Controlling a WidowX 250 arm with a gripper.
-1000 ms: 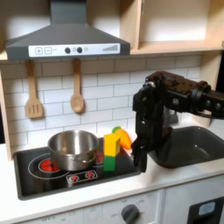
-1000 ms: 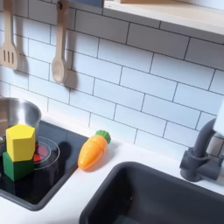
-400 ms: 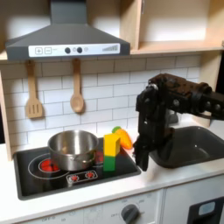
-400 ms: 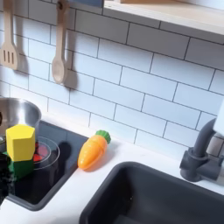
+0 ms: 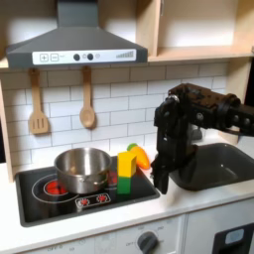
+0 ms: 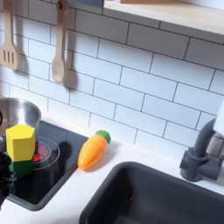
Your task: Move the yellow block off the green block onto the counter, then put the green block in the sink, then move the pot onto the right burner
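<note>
On white counter (image 5: 198,203): sink (image 5: 220,164) at first exterior view's right, pot (image 5: 81,169) on left burner, yellow block (image 5: 129,163) stacked on green block (image 5: 127,184) beside it. Gripper (image 5: 160,182) hanging just right of stack, pointing down; fingers' spread impossible to tell. Judged first step, not yet done: yellow unlifted. Next: shift over stack, close on yellow alone, lift clear without toppling green.

No words, brand names or numbers can be read in either exterior view. The grey hood (image 5: 71,48) above the stove has a white panel with dark marks on its front, including a plus and a minus sign.
</note>
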